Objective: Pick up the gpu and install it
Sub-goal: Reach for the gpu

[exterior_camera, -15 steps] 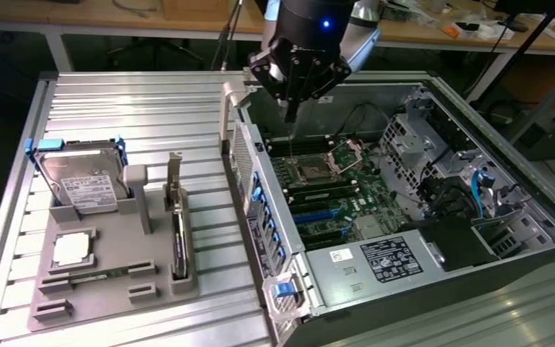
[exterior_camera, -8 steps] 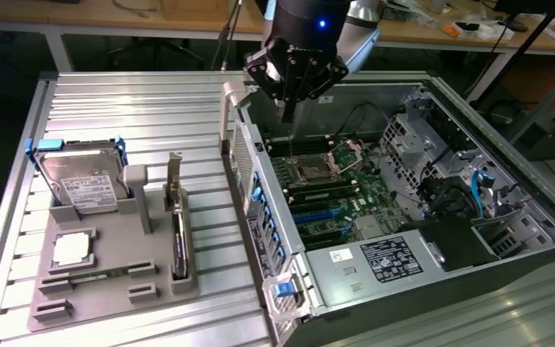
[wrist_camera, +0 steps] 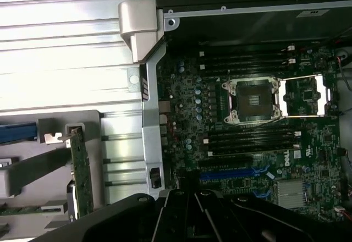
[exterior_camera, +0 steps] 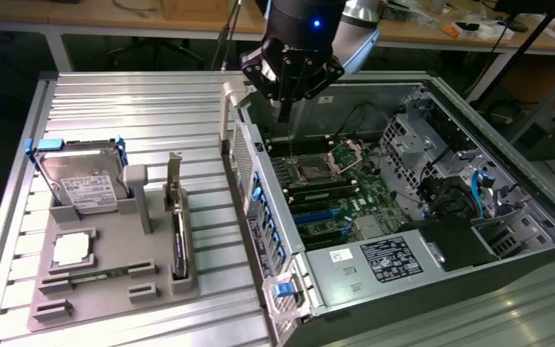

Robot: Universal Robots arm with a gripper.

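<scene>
The gpu [exterior_camera: 176,220] stands on edge in 1 slot of the grey holder [exterior_camera: 113,289], untouched. To grip it well, I judge the jaws must first spread, then square across its thin top edge, clear of the silver bracket. It sits well apart from the gripper [exterior_camera: 282,108], toward the exterior view's left; the gripper hangs shut and empty over the open computer case [exterior_camera: 243,155].

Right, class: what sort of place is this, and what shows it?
Probably a robotics lab bench for computer assembly: an open computer case with its motherboard bare, a grey fixture holding the gpu, cluttered workbenches behind.
</scene>
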